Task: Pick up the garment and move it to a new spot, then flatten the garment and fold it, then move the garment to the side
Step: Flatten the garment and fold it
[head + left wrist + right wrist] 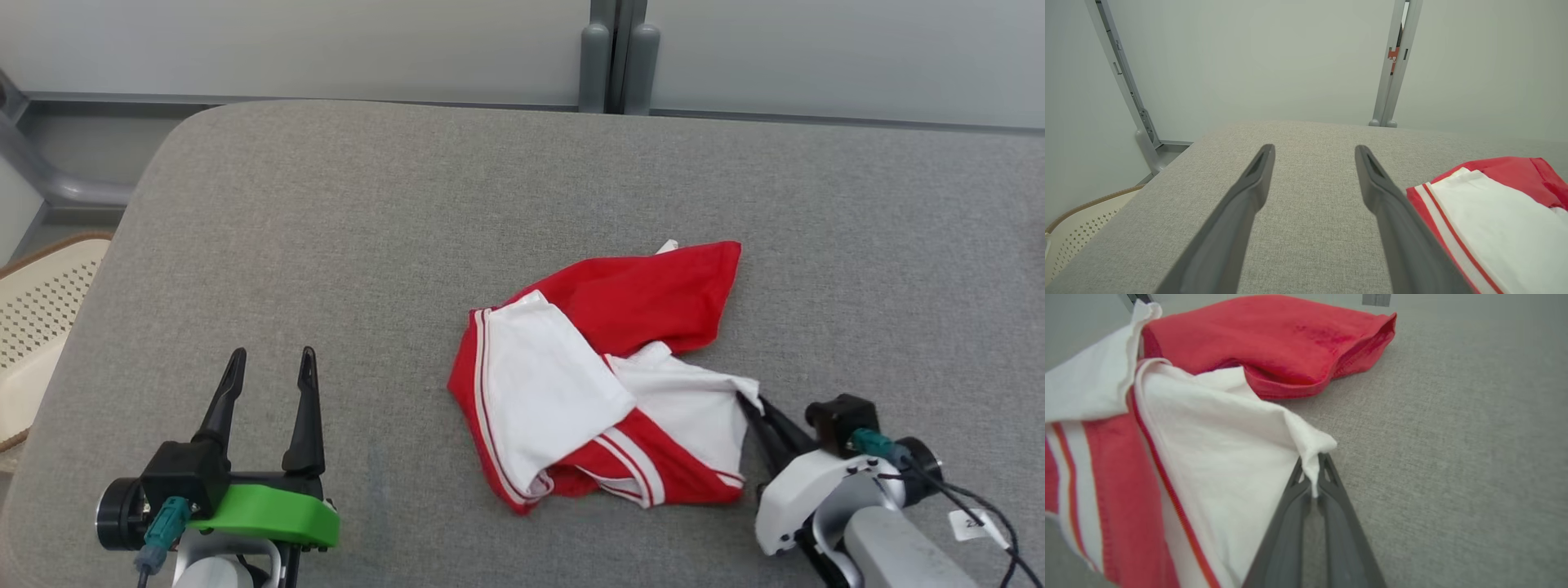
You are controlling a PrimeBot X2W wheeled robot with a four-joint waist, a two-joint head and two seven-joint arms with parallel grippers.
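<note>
The garment (pixel 604 384) is a red and white piece with striped trim, lying crumpled near the middle of the grey padded table (pixel 408 204). My right gripper (pixel 747 402) is at its right edge, shut on a white corner of the cloth (pixel 1312 447), which is pinched between the two dark fingers (pixel 1331 486). My left gripper (pixel 269 366) stands open at the lower left, well apart from the garment, with bare table between its fingers (pixel 1257 175). The garment's striped left edge (pixel 1457 212) lies just right of that gripper.
A cream perforated basket (pixel 37 327) stands off the table's left edge. Grey wall panels and a metal post (pixel 618 57) rise behind the table's far edge. Bare grey table stretches to the left, right and far side of the garment.
</note>
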